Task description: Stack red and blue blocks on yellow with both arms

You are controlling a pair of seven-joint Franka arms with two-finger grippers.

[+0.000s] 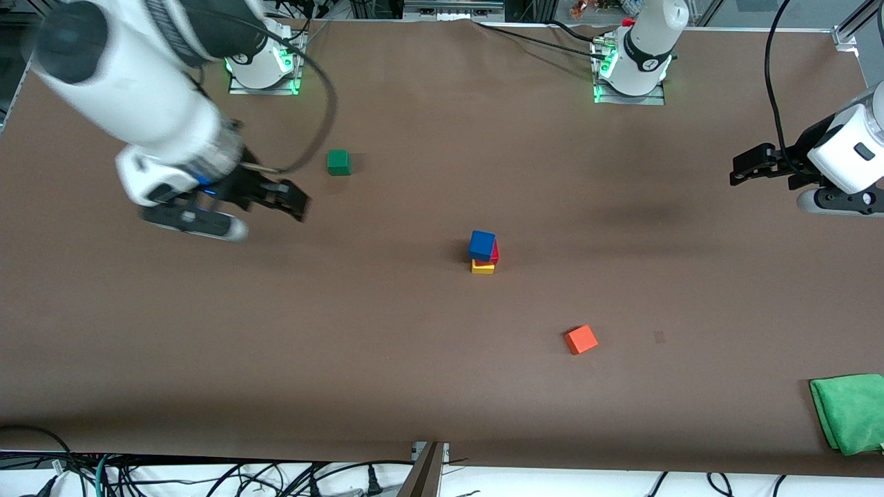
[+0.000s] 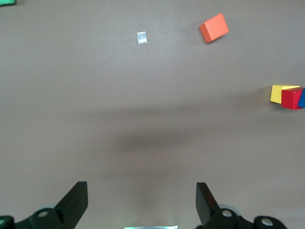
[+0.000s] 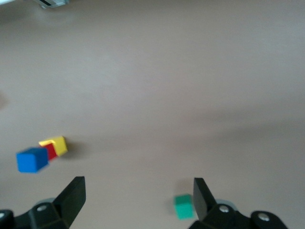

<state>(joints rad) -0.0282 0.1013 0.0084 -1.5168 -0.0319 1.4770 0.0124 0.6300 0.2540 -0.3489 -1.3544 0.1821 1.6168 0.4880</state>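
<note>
A stack stands mid-table: the yellow cube (image 1: 483,267) at the bottom, the red cube (image 1: 494,254) on it, the blue cube (image 1: 481,245) on top, each a little offset. The stack also shows in the left wrist view, with the yellow cube (image 2: 278,93), the red cube (image 2: 290,98) and a sliver of blue at the frame's edge. In the right wrist view I see the yellow (image 3: 59,145), red (image 3: 51,151) and blue (image 3: 32,160) cubes. My right gripper (image 1: 293,202) is open and empty, up over the table toward the right arm's end. My left gripper (image 1: 742,169) is open and empty, raised at the left arm's end.
An orange-red cube (image 1: 581,339) lies nearer the front camera than the stack; it also shows in the left wrist view (image 2: 214,27). A dark green cube (image 1: 338,162) lies farther from the camera, beside my right gripper. A green cloth (image 1: 851,412) lies at the table's near corner.
</note>
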